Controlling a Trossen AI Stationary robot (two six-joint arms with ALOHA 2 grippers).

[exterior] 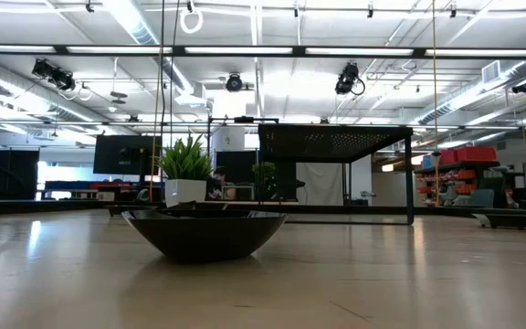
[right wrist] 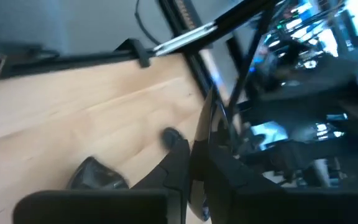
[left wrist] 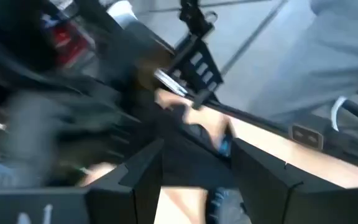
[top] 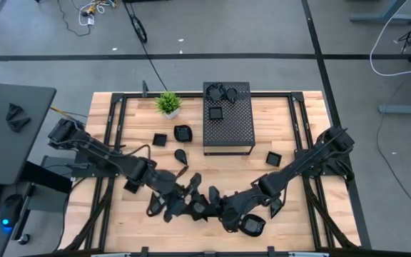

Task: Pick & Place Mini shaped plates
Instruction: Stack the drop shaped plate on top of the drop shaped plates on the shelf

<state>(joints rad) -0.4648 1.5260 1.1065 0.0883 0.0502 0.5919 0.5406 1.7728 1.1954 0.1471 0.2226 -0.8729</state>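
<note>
Small glossy black mini plates lie scattered: several on the perforated black box (top: 228, 121), others flat on the table, such as a square one (top: 160, 138), a rounded one (top: 183, 133), a teardrop (top: 180, 154), a square one (top: 272, 158) and a rounded one (top: 252, 226). One dish (exterior: 204, 233) sits close in the low view. Both arms meet over the table's near middle. My left gripper (top: 193, 203) (left wrist: 194, 186) is open and faces my right gripper. My right gripper (top: 221, 207) (right wrist: 199, 177) is shut on a plate. My right gripper pinches a mini plate between its two fingers (right wrist: 178, 163). The plate shows edge-on as a thin dark blade, and the fingers are on its rim (right wrist: 205, 127). It is lifted clear of the table and stands on edge. Which shape it is, I cannot tell.
A small green potted plant (top: 168, 103) stands left of the box at the far side. A black frame (top: 113, 121) runs around the wooden table. In the right wrist view, another plate (right wrist: 95, 175) lies on the bare wood beside the gripper.
</note>
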